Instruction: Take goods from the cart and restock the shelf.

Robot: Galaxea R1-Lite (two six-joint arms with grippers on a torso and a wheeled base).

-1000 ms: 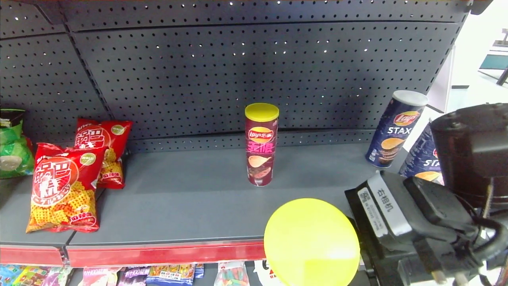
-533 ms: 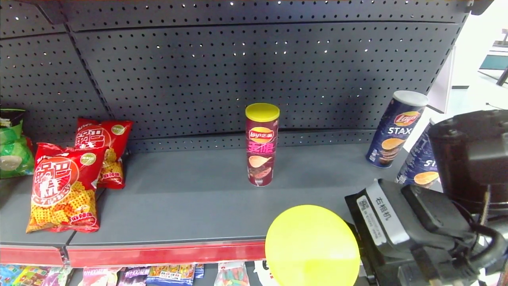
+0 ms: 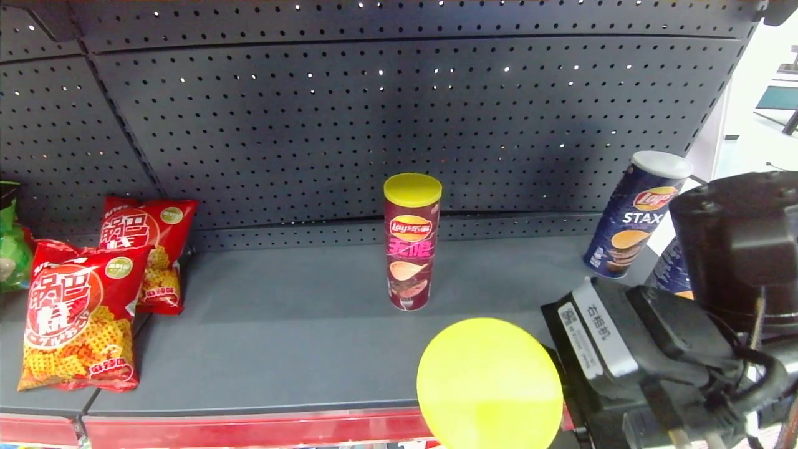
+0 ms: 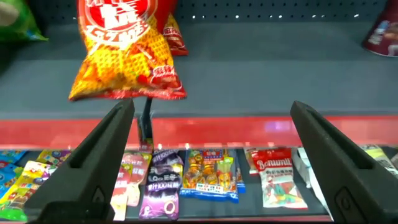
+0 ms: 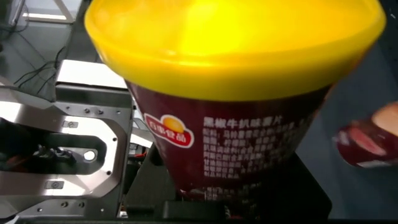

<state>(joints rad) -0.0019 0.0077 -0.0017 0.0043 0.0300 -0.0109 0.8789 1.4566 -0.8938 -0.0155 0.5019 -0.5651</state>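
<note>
My right gripper [image 5: 239, 198] is shut on a maroon chip can [image 5: 236, 124] with a yellow lid [image 3: 489, 383]. It holds the can upright at the lower right, just in front of the shelf's red front edge [image 3: 249, 429]. An identical can [image 3: 411, 243] stands upright mid-shelf, near the pegboard back. The grey shelf board [image 3: 299, 337] lies between them. My left gripper [image 4: 212, 109] is open and holds nothing, level with the red shelf edge [image 4: 211, 130] and below a red snack bag [image 4: 124, 50].
Two blue chip cans [image 3: 636, 215] [image 3: 676, 274] stand at the shelf's right end. Two red snack bags [image 3: 78, 324] [image 3: 153, 249] and a green bag [image 3: 9, 249] sit at the left. Small packets [image 4: 208, 177] hang under the shelf edge. Bare board surrounds the standing maroon can.
The head camera has shifted, so the shelf and its goods sit lower and look slightly larger in the picture. The held can stays at the lower right, slightly lower than a second ago.
</note>
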